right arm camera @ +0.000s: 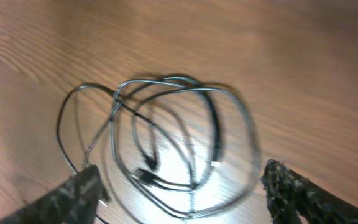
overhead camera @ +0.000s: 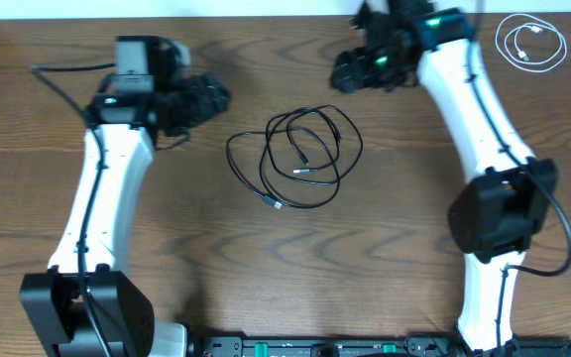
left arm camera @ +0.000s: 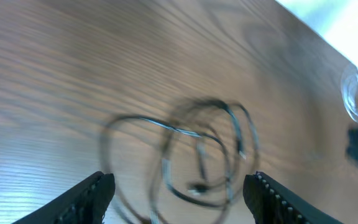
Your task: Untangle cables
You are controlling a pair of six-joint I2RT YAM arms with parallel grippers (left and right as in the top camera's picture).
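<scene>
The black cables (overhead camera: 295, 159) lie tangled mid-bench (overhead camera: 167, 218), loops spreading left to right, between the two hands. The left hand (overhead camera: 211, 99) and right hand (overhead camera: 345, 71) both hang spread and empty, about equally near. The white cable (overhead camera: 530, 43) sits coiled well apart, at the far right corner.

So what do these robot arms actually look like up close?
The left arm and right arm are smooth white tubes with bulky black joints and bases, small green lights near the wrists, and thick black wires looping alongside. The left gripper and right gripper are black, each with two fingers toothed along the inner edge.
</scene>
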